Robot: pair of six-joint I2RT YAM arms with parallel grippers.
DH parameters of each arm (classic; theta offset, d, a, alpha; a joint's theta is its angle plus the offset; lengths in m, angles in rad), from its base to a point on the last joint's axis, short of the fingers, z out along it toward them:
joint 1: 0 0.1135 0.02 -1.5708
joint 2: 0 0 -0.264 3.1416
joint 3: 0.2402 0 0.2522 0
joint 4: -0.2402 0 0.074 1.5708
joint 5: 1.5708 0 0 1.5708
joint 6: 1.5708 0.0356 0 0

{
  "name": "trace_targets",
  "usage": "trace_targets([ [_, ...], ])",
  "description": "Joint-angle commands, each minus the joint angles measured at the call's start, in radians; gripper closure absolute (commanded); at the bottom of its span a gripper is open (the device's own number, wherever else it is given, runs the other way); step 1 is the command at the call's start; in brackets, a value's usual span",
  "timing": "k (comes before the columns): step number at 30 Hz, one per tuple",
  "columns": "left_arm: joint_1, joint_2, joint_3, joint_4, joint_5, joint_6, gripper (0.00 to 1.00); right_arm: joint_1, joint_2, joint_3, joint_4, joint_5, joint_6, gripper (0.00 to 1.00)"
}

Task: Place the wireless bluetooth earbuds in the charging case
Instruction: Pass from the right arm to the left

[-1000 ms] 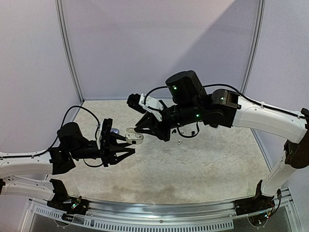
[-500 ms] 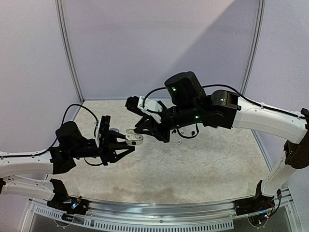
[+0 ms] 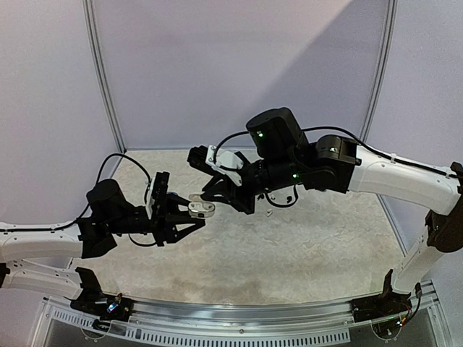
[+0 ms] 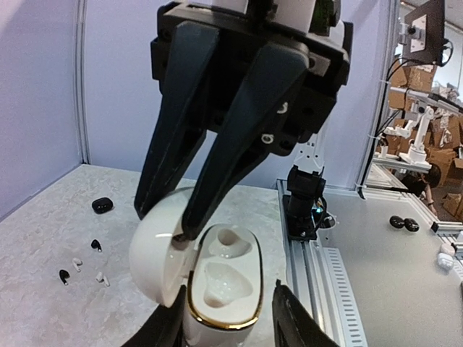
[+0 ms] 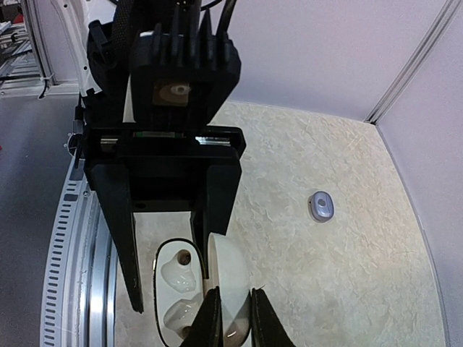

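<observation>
My left gripper (image 3: pixel 195 215) is open around the base of a white charging case (image 4: pixel 223 285) with a gold rim, held above the table. The case is open; both of its wells are empty. My right gripper (image 3: pixel 205 196) comes from above and is shut on the raised lid (image 5: pixel 230 278), one finger on each face. In the left wrist view, several tiny earbuds lie on the table at far left: black ones (image 4: pixel 95 246) (image 4: pixel 64 275) and white ones (image 4: pixel 77 264) (image 4: pixel 102 277).
A black pebble-like case (image 4: pixel 102 205) lies beyond the earbuds. A grey-lilac case (image 5: pixel 320 206) lies on the marbled table in the right wrist view. A metal rail (image 4: pixel 318 275) runs along the table's near edge.
My left gripper has moved a little around the case, held by my right gripper, whose fingers have stayed shut on the lid.
</observation>
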Motion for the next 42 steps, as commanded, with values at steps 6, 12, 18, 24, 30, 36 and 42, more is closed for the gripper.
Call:
trace_targets([
  [6, 0.001, 0.002, 0.014, 0.020, 0.022, -0.023, 0.93, 0.007, -0.009, 0.028, 0.030, 0.001, -0.005, 1.00],
  [12, 0.001, 0.020, 0.020, 0.020, 0.031, 0.024, 1.00, 0.009, -0.011, 0.032, 0.024, 0.008, -0.003, 0.92],
  [18, 0.001, 0.026, 0.010, 0.019, 0.028, 0.216, 1.00, -0.019, -0.006, -0.002, 0.033, 0.000, 0.068, 0.71],
  [24, 0.001, 0.034, 0.004, 0.028, 0.067, 0.343, 1.00, -0.052, 0.014, -0.004, 0.014, -0.059, 0.142, 0.71],
  [30, 0.001, 0.041, -0.009, 0.027, -0.020, 0.165, 1.00, -0.057, 0.022, 0.014, -0.001, -0.135, 0.159, 0.63],
  [36, 0.001, 0.035, -0.068, 0.065, -0.125, -0.033, 1.00, -0.081, 0.032, 0.063, 0.030, -0.234, 0.237, 0.51],
  [42, 0.001, 0.039, -0.103, 0.097, -0.179, 0.005, 1.00, -0.191, 0.022, 0.090, 0.060, -0.093, 0.524, 0.44],
])
